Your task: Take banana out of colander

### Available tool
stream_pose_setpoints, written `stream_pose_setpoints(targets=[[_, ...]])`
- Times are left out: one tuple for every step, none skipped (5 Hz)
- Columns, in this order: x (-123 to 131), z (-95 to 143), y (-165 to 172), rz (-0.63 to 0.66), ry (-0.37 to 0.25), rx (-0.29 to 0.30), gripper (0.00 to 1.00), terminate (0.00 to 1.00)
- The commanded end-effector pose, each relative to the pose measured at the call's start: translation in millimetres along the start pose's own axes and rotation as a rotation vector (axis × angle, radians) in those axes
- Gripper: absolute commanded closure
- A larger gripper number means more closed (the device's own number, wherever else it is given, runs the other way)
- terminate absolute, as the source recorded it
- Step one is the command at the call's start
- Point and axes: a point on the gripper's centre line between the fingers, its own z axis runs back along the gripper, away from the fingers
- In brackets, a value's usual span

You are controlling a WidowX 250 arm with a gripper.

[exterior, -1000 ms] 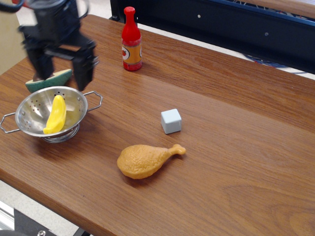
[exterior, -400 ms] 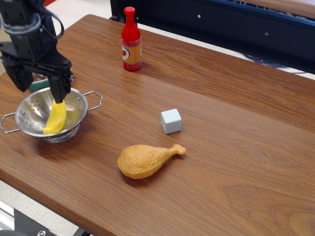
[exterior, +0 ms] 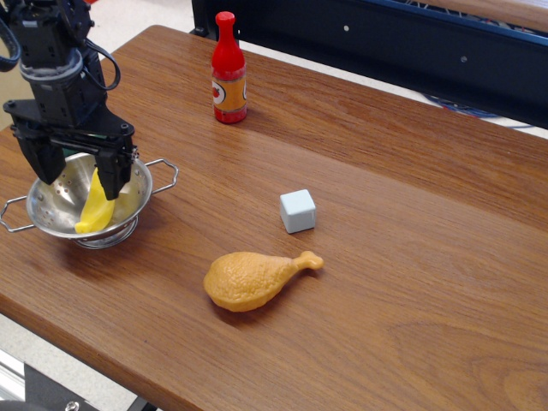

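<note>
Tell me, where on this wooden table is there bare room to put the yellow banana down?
Bare wood lies right of the pale blue cube and orange drumstick, and between the red sauce bottle and the cube. It is crowded at the left, where the black hand reaches open into the steel colander holding the yellow banana.

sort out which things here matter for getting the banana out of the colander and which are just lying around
Part of the job: banana, colander, gripper with open jaws lowered into the colander.

Just lying about: red bottle, pale cube, chicken drumstick.
</note>
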Motion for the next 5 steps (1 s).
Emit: stream_pose_setpoints(targets=[[2, 0, 3, 0.054, -0.04, -0.006, 0.0, 0.0], [-1, -12, 1, 0.07, -0.053, 0.004, 0.0, 0.0], [-1, -18, -1, 0.101, -0.057, 0.014, 0.0, 0.0], [-3, -28, -7, 0.111, -0.044, 0.015, 0.0, 0.0], [-2, -32, -13, 0.144, -0.055, 0.031, 0.0, 0.0]])
